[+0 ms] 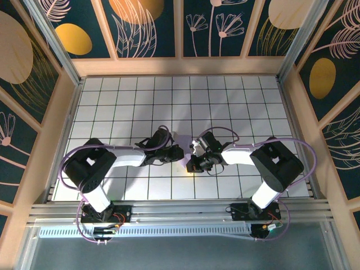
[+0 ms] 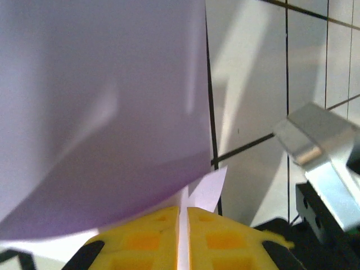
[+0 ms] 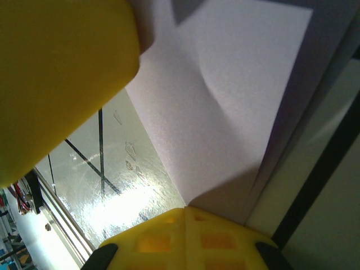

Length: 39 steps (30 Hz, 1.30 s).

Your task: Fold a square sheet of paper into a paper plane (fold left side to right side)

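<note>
- the left arm [image 1: 121, 156] and right arm [image 1: 247, 153] rise from the rail [image 1: 180, 212] at the near edge and bend inward, meeting over the middle of the table [image 1: 135, 101].
- left gripper [image 2: 183, 212]: yellow fingers [image 2: 140, 239] closed, with a thin edge of the paper [image 2: 101, 112] pinched in the seam between them.
- right gripper [image 3: 185, 212]: fingers pressed together on the paper's lower corner, where a crease runs down to them.
- the paper is held between the two grippers, curved and partly folded over; from above a small lavender patch shows between them.
- beyond, the white grid runs to the patterned far wall [image 1: 180, 28].
</note>
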Tool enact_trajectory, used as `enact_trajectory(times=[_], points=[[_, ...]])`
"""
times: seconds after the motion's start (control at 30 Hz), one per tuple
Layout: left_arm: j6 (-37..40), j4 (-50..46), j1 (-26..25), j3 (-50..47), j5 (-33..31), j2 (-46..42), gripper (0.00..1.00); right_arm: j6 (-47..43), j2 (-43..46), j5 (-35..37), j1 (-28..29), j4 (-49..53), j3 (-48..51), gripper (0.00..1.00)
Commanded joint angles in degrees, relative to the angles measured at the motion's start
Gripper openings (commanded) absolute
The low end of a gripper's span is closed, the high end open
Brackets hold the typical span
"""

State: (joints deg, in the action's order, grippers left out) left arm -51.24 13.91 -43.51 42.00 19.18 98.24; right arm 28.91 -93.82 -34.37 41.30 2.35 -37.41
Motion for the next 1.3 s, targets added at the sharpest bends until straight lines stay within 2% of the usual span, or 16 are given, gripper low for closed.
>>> enact_trajectory(times=[0.0,0.33,0.7,1.03,1.27], points=[[0.2,-3.9,0.1,1.2,-1.4,2.3,0.11,-0.1,-2.7,6.1,-0.2,6.5,1.5,0.00],[-0.5,-5.8,0.1,0.5,-2.7,2.3,0.10,-0.1,-2.0,5.0,-0.3,6.8,-0.2,0.00],[-0.6,-7.3,0.1,1.6,-3.0,4.1,0.05,3.8,3.8,-0.6,-0.2,3.1,-2.9,0.00],[-0.5,-7.7,0.1,1.9,-3.0,4.5,0.04,5.9,-0.6,0.9,0.0,-2.1,-4.6,0.00],[-0.7,-8.1,0.2,1.7,-3.6,4.0,0.04,4.6,-4.1,1.6,0.1,-1.1,-5.6,0.00]])
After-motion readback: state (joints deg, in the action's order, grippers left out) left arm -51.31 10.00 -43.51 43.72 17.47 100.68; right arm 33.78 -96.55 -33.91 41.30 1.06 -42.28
